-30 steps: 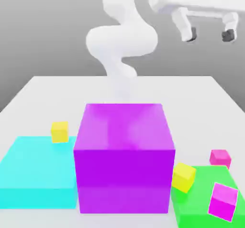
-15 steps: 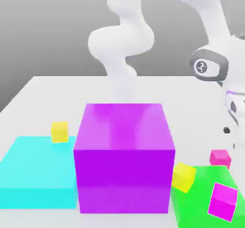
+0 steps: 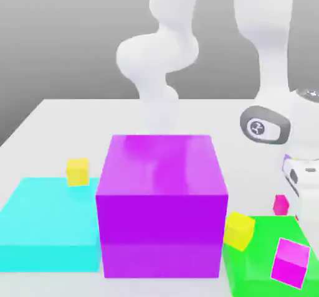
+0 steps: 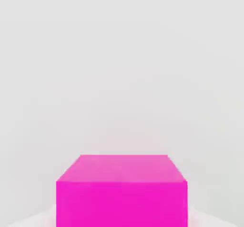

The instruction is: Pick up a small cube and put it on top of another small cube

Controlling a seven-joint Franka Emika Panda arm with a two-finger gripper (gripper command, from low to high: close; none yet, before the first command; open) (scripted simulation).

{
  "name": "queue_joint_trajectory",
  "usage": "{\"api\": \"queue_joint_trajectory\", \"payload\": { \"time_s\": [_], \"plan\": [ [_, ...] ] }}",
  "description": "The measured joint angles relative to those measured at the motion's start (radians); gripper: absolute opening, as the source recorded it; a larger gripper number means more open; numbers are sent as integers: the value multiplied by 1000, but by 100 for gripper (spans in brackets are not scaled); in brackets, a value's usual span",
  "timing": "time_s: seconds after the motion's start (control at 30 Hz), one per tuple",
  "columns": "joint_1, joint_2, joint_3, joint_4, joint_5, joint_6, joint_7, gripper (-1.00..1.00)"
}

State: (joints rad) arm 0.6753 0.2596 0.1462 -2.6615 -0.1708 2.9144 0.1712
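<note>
Four small cubes: two yellow and two magenta are seen around the large blocks on the white tabletop (image 3: 62, 112).
Pincer (image 3: 298, 196): lowered at the exterior view's right; whether it is spread or pressed together cannot be told.
Small magenta cube on the tabletop (image 3: 281, 204): seen just beside the pincer, partly hidden by it, and right before the hand camera (image 4: 121, 190).
Flat green block (image 3: 258, 261): placed just in front of the pincer.
Tilted magenta cube (image 3: 291, 261): rested on the green block, near the pincer.
Tilted yellow cube (image 3: 239, 230): at the green block's corner, near the pincer.
Large purple block (image 3: 162, 202): placed beside the pincer, toward the exterior view's left.
Flat cyan block (image 3: 50, 224): well apart from the pincer.
Second yellow cube (image 3: 78, 171): well apart too.
</note>
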Motion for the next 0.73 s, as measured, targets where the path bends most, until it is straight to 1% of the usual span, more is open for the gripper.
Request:
{"api": "queue_joint_trajectory", "payload": {
  "time_s": [0.1, 0.13, 0.27, 0.5, 0.53, 0.6, 0.63, 0.73],
  "plan": [
    [-31, -104, 44, -19, 71, -83, -55, -100],
    [-46, -117, 42, 0, 86, -115, -81, -100],
    [-128, -123, 5, 132, 119, -252, -200, -100],
    [-259, -112, -91, 379, 160, -487, -406, -100],
    [-267, -93, -97, 392, 160, -480, -419, -100],
    [-272, -34, -103, 395, 158, -424, -426, -100],
    [-271, -4, -106, 393, 157, -392, -427, 100],
    [-271, -4, -106, 393, 157, -393, -427, 100]
  ]
}}
